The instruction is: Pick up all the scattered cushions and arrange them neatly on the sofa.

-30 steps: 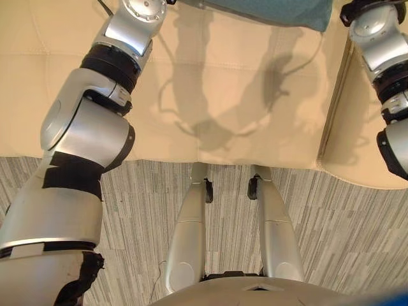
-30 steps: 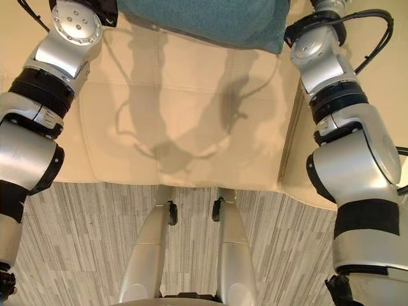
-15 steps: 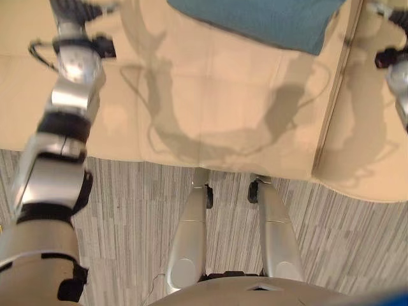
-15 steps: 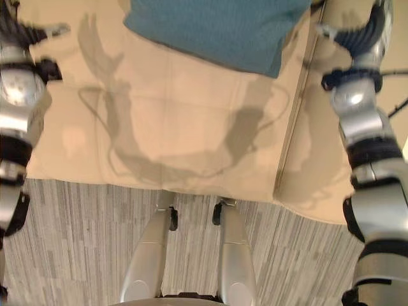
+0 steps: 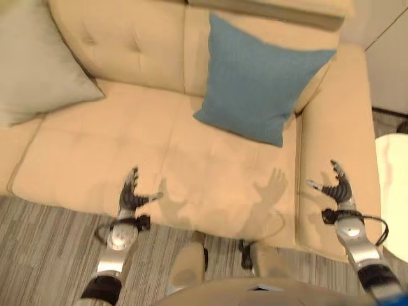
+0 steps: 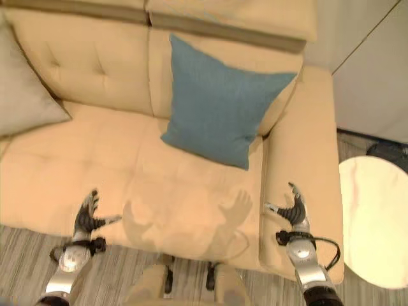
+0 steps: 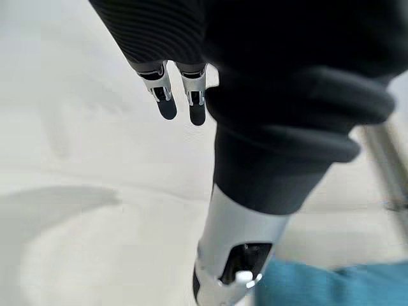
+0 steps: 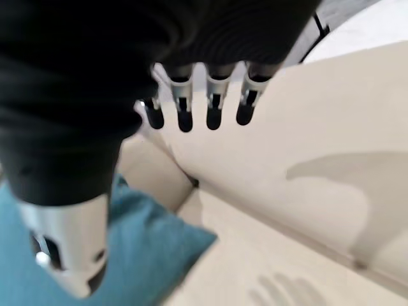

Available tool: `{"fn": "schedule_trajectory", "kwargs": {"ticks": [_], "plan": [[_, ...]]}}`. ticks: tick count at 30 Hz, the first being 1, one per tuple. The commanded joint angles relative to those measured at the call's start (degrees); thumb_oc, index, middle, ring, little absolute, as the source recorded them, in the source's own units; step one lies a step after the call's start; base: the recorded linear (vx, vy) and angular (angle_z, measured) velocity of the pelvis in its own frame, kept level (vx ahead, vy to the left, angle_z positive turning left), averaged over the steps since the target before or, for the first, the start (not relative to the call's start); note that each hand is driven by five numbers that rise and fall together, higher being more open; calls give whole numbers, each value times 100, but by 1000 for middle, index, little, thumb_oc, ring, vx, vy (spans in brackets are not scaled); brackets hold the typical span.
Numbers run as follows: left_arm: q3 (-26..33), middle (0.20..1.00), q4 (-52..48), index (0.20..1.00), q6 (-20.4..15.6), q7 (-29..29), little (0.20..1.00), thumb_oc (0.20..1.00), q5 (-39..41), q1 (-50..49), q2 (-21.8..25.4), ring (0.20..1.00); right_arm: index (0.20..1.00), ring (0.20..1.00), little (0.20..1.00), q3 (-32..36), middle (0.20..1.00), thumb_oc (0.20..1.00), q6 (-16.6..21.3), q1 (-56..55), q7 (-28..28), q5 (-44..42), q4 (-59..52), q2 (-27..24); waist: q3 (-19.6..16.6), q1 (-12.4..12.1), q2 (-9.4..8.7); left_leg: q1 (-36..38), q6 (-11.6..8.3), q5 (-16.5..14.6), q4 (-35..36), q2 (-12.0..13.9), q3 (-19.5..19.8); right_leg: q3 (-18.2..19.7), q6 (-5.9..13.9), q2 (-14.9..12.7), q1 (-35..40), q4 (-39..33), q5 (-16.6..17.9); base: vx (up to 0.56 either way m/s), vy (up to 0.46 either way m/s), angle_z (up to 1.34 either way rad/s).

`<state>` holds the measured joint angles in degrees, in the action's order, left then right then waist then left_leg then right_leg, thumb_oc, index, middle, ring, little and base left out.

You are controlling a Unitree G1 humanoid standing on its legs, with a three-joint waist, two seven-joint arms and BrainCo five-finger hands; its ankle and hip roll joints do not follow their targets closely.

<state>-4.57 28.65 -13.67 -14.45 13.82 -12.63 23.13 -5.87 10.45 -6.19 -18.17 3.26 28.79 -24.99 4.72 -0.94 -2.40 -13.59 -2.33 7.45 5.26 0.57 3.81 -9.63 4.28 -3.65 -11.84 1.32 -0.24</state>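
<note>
A second ago the arms reached high up the frame on either side of the blue cushion; now both have drawn back to the bottom of the picture, and the view has swung up to take in the right-hand part of the sofa. The blue cushion (image 5: 264, 86) leans against the backrest in the upper right of centre, one corner down on the seat. A beige cushion (image 5: 38, 64) sits propped in the upper left corner. The sofa (image 5: 127, 51) is cream, with a broad armrest running down the right side.

The left hand (image 5: 130, 195) hovers at the lower left, over the front edge of the seat, fingers straight and spread, thumb out, nothing in it. The right hand (image 6: 294, 209) hangs over the armrest at the lower right, likewise splayed and empty; its wrist view shows the fingers in a straight row above the cream upholstery with the blue cushion off to one side.

To my eye the blue cushion has just been set in place and let go, so this step looks finished. No cushion shows on the strip of grey striped floor (image 5: 44, 255) along the bottom. The next move, I'd guess, is to look about for any that remain, or to straighten the blue one, which sits somewhat tilted.
</note>
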Motion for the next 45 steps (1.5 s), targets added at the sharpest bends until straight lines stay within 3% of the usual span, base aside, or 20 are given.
{"fn": "schedule_trajectory", "kwargs": {"ticks": [1,5,11,14,15,16,17,18,20,24,27,28,30,31,37,41,42,43,45], "plan": [[14,1000,747,1000,51,307,1000,1000,-521,687,-42,1000,1000,1000,1000,-302,1000,1000,160,553,262,518,389,-126,191,-80,-231,577,-82,-660,-26,85,-360,-199,334,-59,545,-632,241,40,-9,14],[-85,1000,2201,1000,172,379,1000,1000,-956,637,-296,1000,1000,1000,1000,-756,1000,1000,127,482,405,908,1293,47,30,-189,-241,943,-104,-713,-26,143,-297,-274,256,21,987,-632,72,-7,-40,8],[-41,1000,3222,1000,242,410,1000,1000,-1187,774,-397,1000,1000,1000,1000,-945,1000,1000,54,477,455,938,2228,222,98,-322,-257,1052,-170,-606,-94,250,-138,-288,144,168,1179,-632,-62,-67,-81,28],[-27,1000,3593,1000,270,343,1000,1000,-1169,935,-482,1000,1000,1000,1000,-934,1000,1000,-10,616,396,832,2670,262,305,-352,-329,602,-166,-843,-927,122,-132,-346,110,61,1088,-632,23,-232,-38,37],[-40,1000,3617,1000,293,347,1000,1000,-1211,996,-517,1000,1000,1000,1000,-899,1000,1000,-48,665,379,786,2803,267,350,-309,-401,590,-98,-1178,-1345,38,-275,-425,116,-68,1012,-632,102,-376,51,60],[-80,1000,3599,1000,301,336,1000,1000,-1217,1036,-564,1000,1000,1000,1000,-807,1000,1000,-111,667,379,699,3015,311,327,-139,-403,852,-24,-1567,-1552,108,-680,-593,125,-174,893,-632,165,-342,115,114],[-136,1000,3594,1000,315,362,1000,1000,-1229,1093,-583,1000,1000,1000,1000,-734,1000,1000,-173,630,380,656,3198,376,240,-8,-312,1226,-56,-1609,-1274,290,-1108,-817,136,-189,845,-632,164,-229,143,114],[-225,1000,3548,1000,328,362,1000,1000,-1260,1145,-591,1000,1000,1000,1000,-696,1000,1000,-205,621,371,611,3336,431,218,51,-274,1312,-50,-1552,-1117,323,-1281,-948,137,-212,832,-632,184,-96,173,139],[-326,1000,3523,1000,341,363,1000,1000,-1289,1185,-628,1000,1000,1000,1000,-725,1000,1000,-274,696,382,586,3559,511,194,56,-261,1382,-24,-1530,-890,212,-1294,-1060,162,-267,817,-632,286,-61,144,134],[-300,1000,3744,1000,397,364,1000,1000,-1264,1184,-756,1000,1000,1000,1000,-915,1000,1000,-410,890,434,740,3855,710,272,-91,-281,1561,129,-1414,-325,-107,-949,-1107,307,-398,690,-513,551,-118,152,36],[-239,1000,3865,1000,442,354,1000,1000,-1299,1173,-704,1000,1000,1000,1000,-1012,1000,1000,-458,997,422,832,3841,743,371,-195,-260,1585,221,-1273,-143,-158,-776,-998,364,-473,447,-11,478,-185,123,4],[-350,1000,3872,1000,450,314,1000,1000,-1355,1290,-596,1000,1000,1000,1000,-1055,1000,1000,-492,1085,440,800,3820,761,456,-127,-229,1472,318,-1124,-85,-241,-448,-4,364,-173,242,487,204,-177,60,23],[-369,1000,3854,1000,461,289,1000,1000,-1354,1382,-557,1000,1000,1000,1000,-1008,1000,1000,-502,1068,435,693,3890,782,386,-97,-232,1346,330,-1009,-67,-307,-209,547,366,62,382,548,3,-122,-1,136],[-376,1000,3892,1000,461,269,1000,1000,-1331,1400,-544,1000,1000,1000,1000,-983,1000,1000,-519,1045,447,601,3931,792,309,-112,-258,1248,321,-951,-41,-351,-47,754,278,137,556,403,-88,17,-86,167],[-324,1000,3976,1000,452,242,1000,1000,-1187,1356,-614,1000,1000,1000,1000,-916,1000,1000,-500,1028,488,407,3999,766,182,-194,-318,1205,187,-855,-35,-387,321,752,154,231,1000,-230,-58,37,-122,67],[-407,1000,4026,1000,471,254,1000,1000,-1182,1395,-730,1000,1000,1000,1000,-790,1000,1000,-470,1025,455,294,4019,728,303,-152,-350,994,77,-827,-316,-447,484,393,101,219,1197,-487,-45,-19,-100,81],[-430,1000,4025,1000,470,257,1000,1000,-1175,1415,-750,1000,1000,1000,1000,-759,1000,1000,-472,1040,443,275,4036,704,335,-139,-353,896,63,-851,-447,-450,400,293,101,183,1213,-520,-36,-54,-15,111],[-462,1000,4045,1000,500,234,1000,1000,-1178,1444,-788,1000,1000,1000,1000,-679,1000,1000,-472,1023,433,223,4019,689,354,-44,-360,769,77,-913,-623,-311,-235,8,107,75,1241,-533,-50,-63,13,87],[-455,1000,4013,1000,519,233,1000,1000,-1204,1455,-785,1000,1000,1000,1000,-641,1000,1000,-509,1003,423,186,4050,703,344,20,-361,748,115,-1002,-746,-135,-912,-220,113,1,1289,-554,-54,-15,38,144]]}}
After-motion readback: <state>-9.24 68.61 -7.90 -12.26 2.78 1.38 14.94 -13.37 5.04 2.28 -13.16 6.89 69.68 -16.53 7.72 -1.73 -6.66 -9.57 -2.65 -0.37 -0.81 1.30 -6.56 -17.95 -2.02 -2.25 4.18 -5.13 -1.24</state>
